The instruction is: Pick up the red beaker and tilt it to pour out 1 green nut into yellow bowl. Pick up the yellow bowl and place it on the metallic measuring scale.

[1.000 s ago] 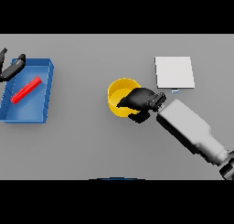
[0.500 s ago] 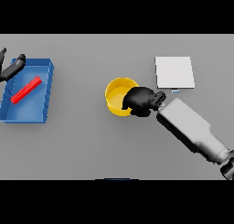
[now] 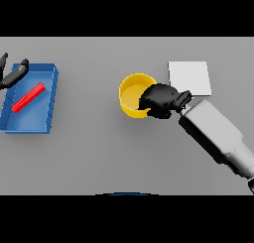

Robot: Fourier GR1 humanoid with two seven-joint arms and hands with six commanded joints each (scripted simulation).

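Right hand: fingers curled over the near-right rim of the yellow bowl | bowl just off the table, just left of the metallic scale | left hand: idle, straight-fingered, over blue tray | risk: one-sided rim grip may tip the bowl while lifted.

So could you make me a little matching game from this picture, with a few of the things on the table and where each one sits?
Things:
1. round yellow bowl
2. long red beaker
3. flat pale metallic measuring scale
4. left robot hand

Places:
A. lying inside the blue tray
B. at the table's far left, over the tray's rim
C. gripped at its rim by the right robot hand
D. far right, just behind the right robot hand

Pairs: 1-C, 2-A, 3-D, 4-B
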